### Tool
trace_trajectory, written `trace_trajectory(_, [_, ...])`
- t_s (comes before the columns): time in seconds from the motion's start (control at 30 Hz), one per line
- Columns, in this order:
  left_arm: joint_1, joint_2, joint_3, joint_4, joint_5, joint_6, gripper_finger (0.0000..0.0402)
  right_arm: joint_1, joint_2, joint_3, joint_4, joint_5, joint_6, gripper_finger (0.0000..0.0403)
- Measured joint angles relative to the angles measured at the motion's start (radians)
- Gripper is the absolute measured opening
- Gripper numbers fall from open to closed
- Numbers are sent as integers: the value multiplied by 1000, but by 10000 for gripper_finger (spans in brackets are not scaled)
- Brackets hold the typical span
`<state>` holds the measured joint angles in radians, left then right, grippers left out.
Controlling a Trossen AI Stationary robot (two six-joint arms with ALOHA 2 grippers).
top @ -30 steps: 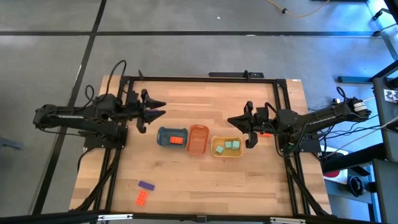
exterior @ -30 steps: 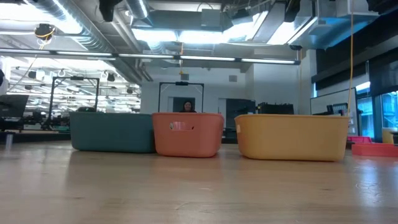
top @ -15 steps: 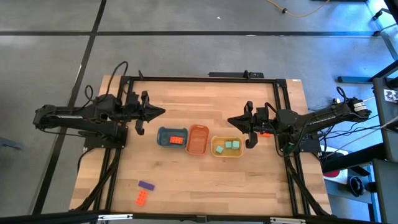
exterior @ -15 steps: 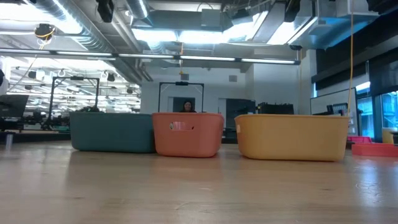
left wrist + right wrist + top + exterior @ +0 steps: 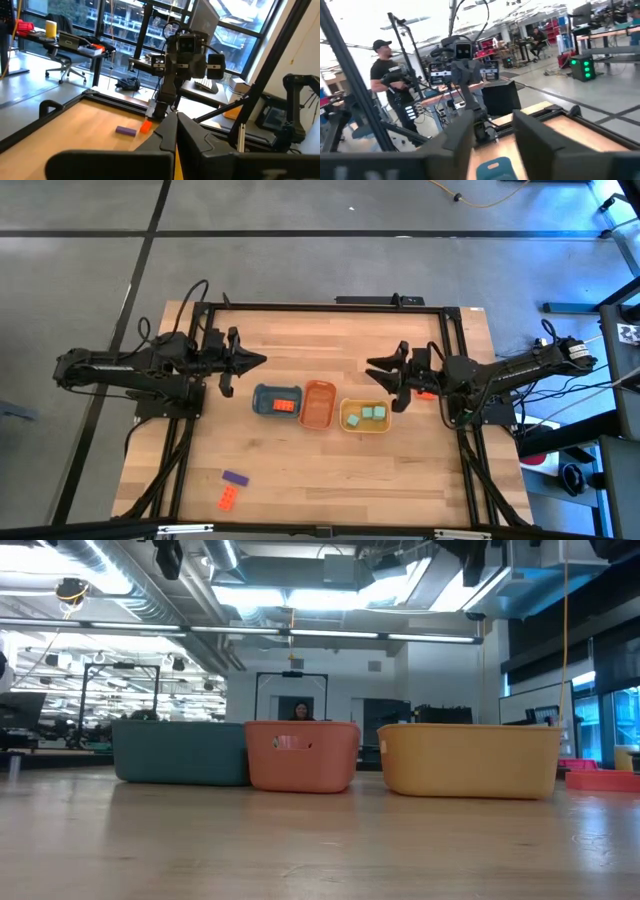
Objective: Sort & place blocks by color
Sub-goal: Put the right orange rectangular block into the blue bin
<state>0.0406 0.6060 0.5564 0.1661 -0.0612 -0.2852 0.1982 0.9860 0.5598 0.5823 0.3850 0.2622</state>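
Observation:
Three trays stand in a row mid-table: a blue tray [image 5: 262,402] with an orange-red block [image 5: 285,404] in it, an orange tray [image 5: 318,405], and a yellow tray [image 5: 348,408] with mint green blocks [image 5: 372,414]. A purple block [image 5: 235,478] and an orange-red block [image 5: 228,499] lie flat near the front left. Another orange-red block [image 5: 428,393] and a purple block [image 5: 126,131] lie under my right arm. My left gripper [image 5: 262,361] hovers shut, left of and beyond the blue tray. My right gripper [image 5: 377,383] hovers open just beyond the yellow tray.
A black frame [image 5: 320,307] runs along the table's far edge and sides. Bare wood lies between the trays and the near edge. In the room beyond, a person [image 5: 395,85] stands by equipment, and another person [image 5: 300,711] shows behind the orange tray.
My left gripper has shut on nothing, staying in place. My right gripper has opened its fingers beside the yellow tray. The blocks and trays have not moved.

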Motion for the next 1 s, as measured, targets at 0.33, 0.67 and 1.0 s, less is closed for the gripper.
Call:
trace_trajectory(0.33, [0,0,0,-1,-5,0,0,-19,0,231,-559,32,23,285])
trace_trajectory(0.67, [0,0,0,-1,-8,-1,0,-98,7,411,-1010,-81,166,283])
trace_trajectory(1.0, [0,0,0,0,-8,3,0,-337,161,606,-1779,-486,326,283])
